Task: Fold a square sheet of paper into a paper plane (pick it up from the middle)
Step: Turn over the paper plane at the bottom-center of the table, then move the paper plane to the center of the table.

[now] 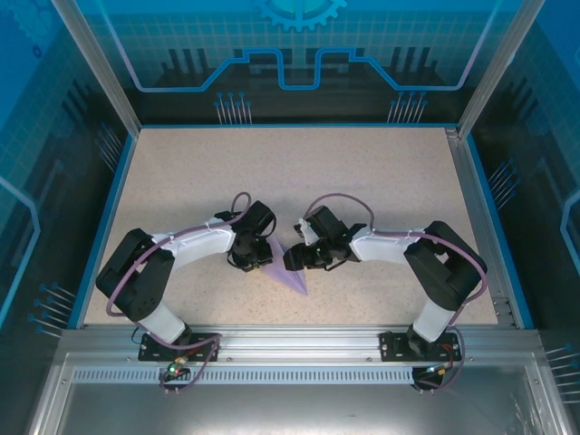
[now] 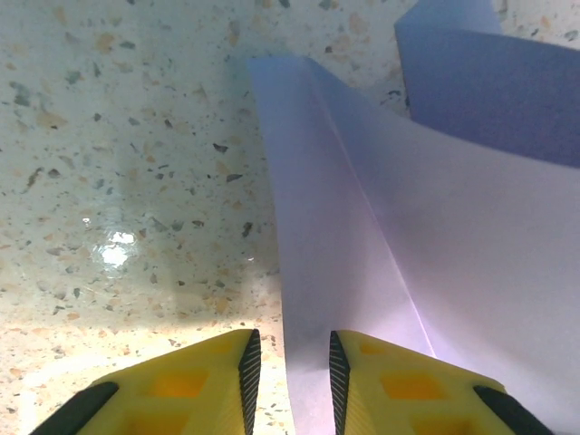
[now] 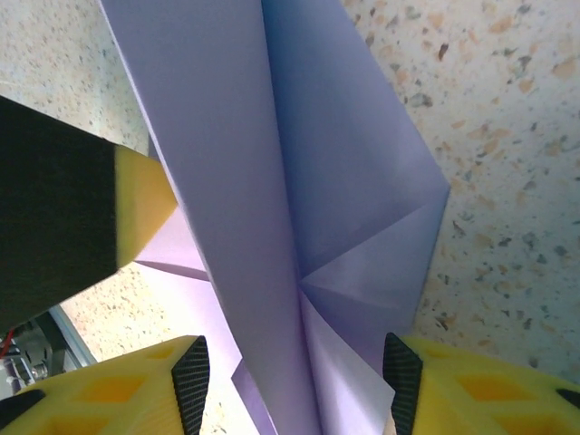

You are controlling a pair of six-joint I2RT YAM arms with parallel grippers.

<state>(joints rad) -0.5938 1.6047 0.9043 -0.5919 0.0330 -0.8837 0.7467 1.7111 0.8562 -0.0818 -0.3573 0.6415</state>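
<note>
Paper stock under inspection: one thin pale-purple sheet, creased into a slim pointed dart [image 1: 292,276]. It lies on the speckled beige tabletop [image 1: 381,181] near the front edge, between the two arms, with its tip towards the bases.

Handling, as judged: very light, limp at the single-layer wings and smooth enough to slide on the table. It is stiffer along the long centre crease, where the layers stack, and a hard pinch would likely dent it. The best hold appears to be on that crease around mid-length, not on a loose wing edge.

Left gripper [image 2: 292,343]: jaws drawn narrow on either side of a folded strip, not clamped. A sliver of table shows between one pad and the paper's edge.

Right gripper [image 3: 294,352]: jaws spread wide, released, straddling the raised centre ridge. Nothing is grasped.

Limits of observation:
- In the overhead view the gripper bodies cover most of the dart, leaving the tip and a small patch visible.
- Both wrist views cut off the dart's ends.
- Whether the right gripper's far pad touches the wing edge cannot be settled.
- A darker flap [image 2: 489,86] stands up behind the left gripper, and its shape is unclear.
</note>
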